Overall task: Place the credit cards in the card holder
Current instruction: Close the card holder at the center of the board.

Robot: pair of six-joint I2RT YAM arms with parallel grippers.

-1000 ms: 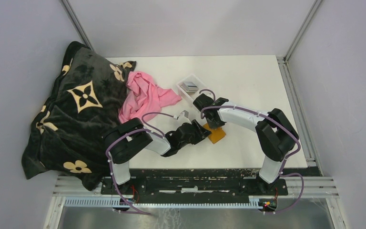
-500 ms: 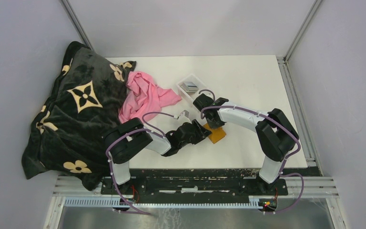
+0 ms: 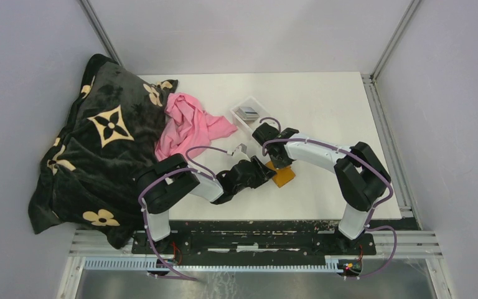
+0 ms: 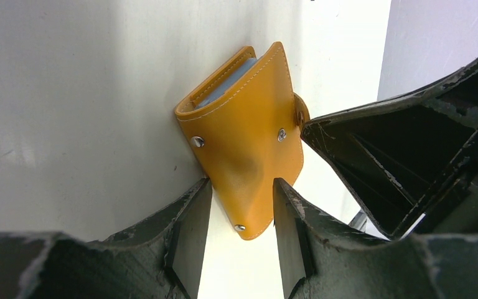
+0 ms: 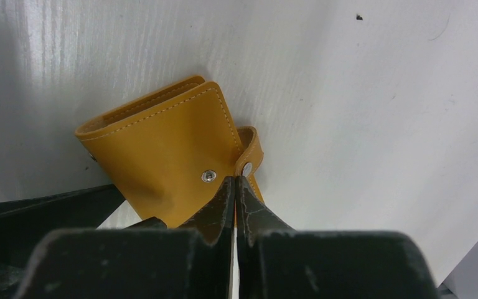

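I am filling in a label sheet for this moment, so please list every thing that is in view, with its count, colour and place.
table: one, white, under everything.
blanket: one, dark with a cream flower pattern, heaped at the table's left side.
cloth: one, pink, crumpled beside the blanket.
tray: one, clear plastic, far middle of the table.
credit cards: small stack, count unclear, grey and dark, inside the tray.
card holder: one, orange, folded, near middle of the table, between both pincers.
left pincer: one, black, closed on one end of the card holder.
right pincer: one, black, shut, tips at the card holder's snap strap.
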